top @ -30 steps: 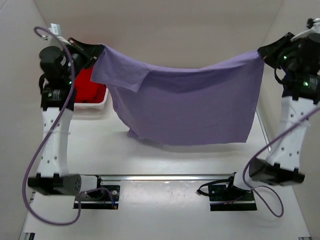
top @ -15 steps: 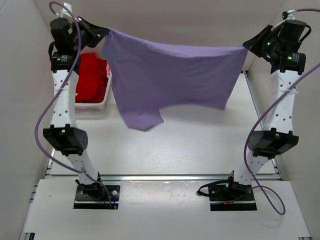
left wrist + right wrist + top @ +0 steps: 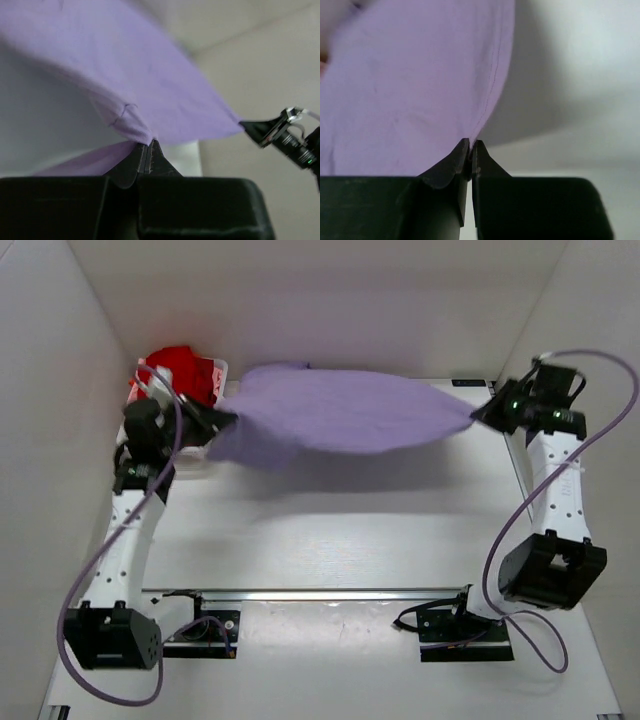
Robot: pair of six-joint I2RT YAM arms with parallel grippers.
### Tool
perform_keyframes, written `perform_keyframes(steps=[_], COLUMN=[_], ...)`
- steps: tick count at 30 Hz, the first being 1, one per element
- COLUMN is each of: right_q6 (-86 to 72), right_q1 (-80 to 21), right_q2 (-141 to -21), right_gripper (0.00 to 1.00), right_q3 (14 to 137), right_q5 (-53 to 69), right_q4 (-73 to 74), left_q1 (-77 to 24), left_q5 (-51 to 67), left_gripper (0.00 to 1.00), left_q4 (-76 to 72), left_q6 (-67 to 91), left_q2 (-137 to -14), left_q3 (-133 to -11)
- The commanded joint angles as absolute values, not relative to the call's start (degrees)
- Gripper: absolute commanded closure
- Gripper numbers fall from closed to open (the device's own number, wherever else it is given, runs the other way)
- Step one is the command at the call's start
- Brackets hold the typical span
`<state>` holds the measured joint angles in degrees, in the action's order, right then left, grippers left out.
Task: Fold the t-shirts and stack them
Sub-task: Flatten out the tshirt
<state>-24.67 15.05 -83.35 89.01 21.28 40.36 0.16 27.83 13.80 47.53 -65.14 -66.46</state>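
The red shirt [image 3: 178, 368] lies bunched in the tray [image 3: 222, 373], just behind and to the outer side of the left claw [image 3: 226, 421]. That claw's tips are pressed together on a corner of the purple shirt [image 3: 340, 412]. In the left wrist view the left claw [image 3: 147, 150] nips a stitched edge. The purple shirt [image 3: 115, 70] runs up and away from it to the far corner, where the right claw [image 3: 248, 126] holds it.

Between the two claws the purple shirt is pulled out wide and nearly flat, above the table [image 3: 350, 535]. A loose fold sags just beside the left claw. The cloth narrows to a point at the right claw [image 3: 478, 416].

The right claw is also pinched tight on the cloth. In the right wrist view the right claw [image 3: 470, 149] grips the hem. The purple shirt [image 3: 410, 85] spreads upward and to the inner side from those tips, and its seamed edge rises straight above them.
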Motion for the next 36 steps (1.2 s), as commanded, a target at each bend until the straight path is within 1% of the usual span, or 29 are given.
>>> perform_keyframes(steps=[1,2,4,7,10,17,23,27,31,36], right_q6=[-22.59,-22.41,-22.32,-21.89,-21.8,-19.08,-18.02,-18.02,-18.01,-17.67], right_q1=[14.86,14.16,13.1,12.57,13.71,15.91,18.01,18.54,18.9,18.63], right_q2=[-75.08,-74.1,-71.55,-69.79,-68.03,-64.95,-67.05,-70.39,-75.05,-80.24], right_gripper=[1.0,1.0,1.0,1.0,1.0,1.0,1.0,1.0,1.0,1.0], right_q3=[75.81,73.93,66.22,60.32,54.69,45.45,43.51,46.57,50.61,55.1], right_q5=[18.3,17.06,14.42,12.22,12.31,10.99,10.98,11.16,11.6,12.31], right_q4=[40.33,41.47,43.23,46.57,49.3,52.03,51.15,50.62,49.74,48.16], left_q1=[-3.68,-4.47,-4.92,-5.71,-7.29,-9.23,-8.53,-6.85,-4.66,-1.06], left_q5=[28.48,28.39,28.91,28.04,25.5,19.96,14.34,11.26,10.11,13.35], left_gripper=[1.0,1.0,1.0,1.0,1.0,1.0,1.0,1.0,1.0,1.0], left_q4=[14.94,16.42,17.66,21.16,25.47,33.3,38.66,39.19,38.24,34.9], left_q6=[45.89,45.53,45.35,44.66,43.77,43.33,42.46,41.49,39.91,38.58], left_q2=[-57.94,-56.18,-53.2,-49.67,-47.29,-43.69,-43.33,-45.61,-49.3,-55.09], left_q3=[-51.38,-49.33,-41.52,-35.35,-32.62,-30.85,-29.8,-31.72,-34.89,-36.91])
